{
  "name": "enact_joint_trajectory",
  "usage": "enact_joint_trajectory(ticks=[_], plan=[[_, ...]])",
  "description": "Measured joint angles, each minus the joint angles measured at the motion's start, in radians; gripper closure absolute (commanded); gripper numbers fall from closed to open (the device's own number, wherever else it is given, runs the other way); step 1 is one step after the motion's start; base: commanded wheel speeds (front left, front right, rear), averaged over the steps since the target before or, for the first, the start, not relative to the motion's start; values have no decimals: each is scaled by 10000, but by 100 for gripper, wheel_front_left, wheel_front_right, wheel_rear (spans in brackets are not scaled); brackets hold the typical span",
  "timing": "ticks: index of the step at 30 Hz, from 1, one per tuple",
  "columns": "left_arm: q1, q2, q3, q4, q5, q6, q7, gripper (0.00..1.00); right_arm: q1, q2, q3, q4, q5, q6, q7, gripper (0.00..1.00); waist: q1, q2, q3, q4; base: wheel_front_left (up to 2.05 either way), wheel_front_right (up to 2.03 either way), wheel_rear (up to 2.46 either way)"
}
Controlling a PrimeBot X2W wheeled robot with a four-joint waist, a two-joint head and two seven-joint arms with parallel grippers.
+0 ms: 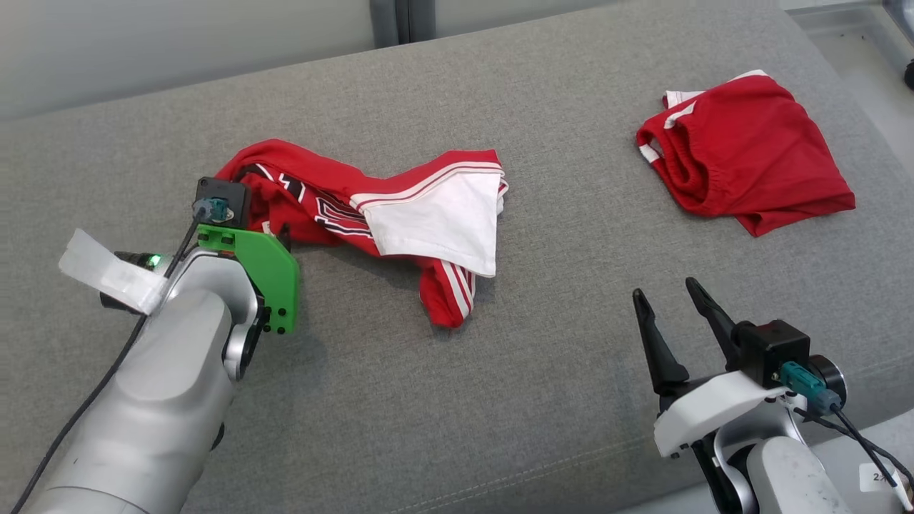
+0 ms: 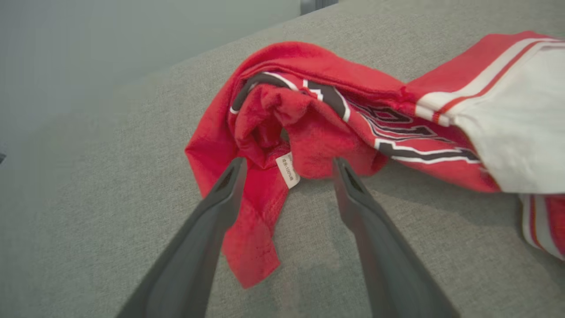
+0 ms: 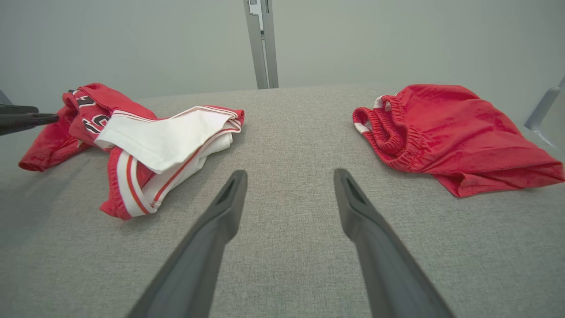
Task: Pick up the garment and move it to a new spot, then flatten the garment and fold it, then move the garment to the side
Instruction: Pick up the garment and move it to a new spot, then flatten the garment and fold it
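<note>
1. Grey woven cloth covers the surface (image 1: 500,400), with a pale wall behind it. A crumpled red-and-white jersey (image 1: 428,214) lies left of centre, and red shorts (image 1: 750,157) lie well apart at the far right.
2. The left end effector (image 2: 288,163) stands wide and grips nothing. Its fingers straddle the jersey's bunched red end, beside the care label (image 2: 289,172).
3. The right end effector (image 1: 665,289) is also wide and empty, over bare surface between the two garments.
4. Risk: the left fingers may close on only the label or a thin outer fold. The cloth could then slip free as it is lifted.
5. Risk: that end is twisted into several layers. A deep bite would likely trap them together, so the jersey would hang like a rope and resist flattening.
6. Risk: a fingertip pressed low may snag the surface's weave rather than slide under the cloth.
7. Risk: spreading the jersey rightward could run it into the shorts.
</note>
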Motion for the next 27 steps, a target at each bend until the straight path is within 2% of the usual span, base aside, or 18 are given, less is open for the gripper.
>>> enact_joint_trajectory(ticks=[2,3,8,16,27], plan=[[-111,-94,-334,-255,178,-347,-104,0,57,0,-2,100,-2,0,4,0,0,0,-335,106,0,0,0],[-290,-337,-639,-702,370,-525,-130,0,154,-2,13,140,-2,0,15,0,0,0,-554,155,0,0,0],[-265,-938,-1503,-1657,773,-851,52,0,202,2,94,111,0,0,88,0,0,0,-834,96,0,0,0],[201,-1197,-2452,-2153,1170,-1051,527,0,217,-2,77,-35,0,0,104,0,0,0,-727,-304,0,0,0],[-55,-1248,-3526,-1770,2096,-1156,692,0,81,-4,81,0,182,0,-94,0,0,0,-118,-770,0,0,0]])
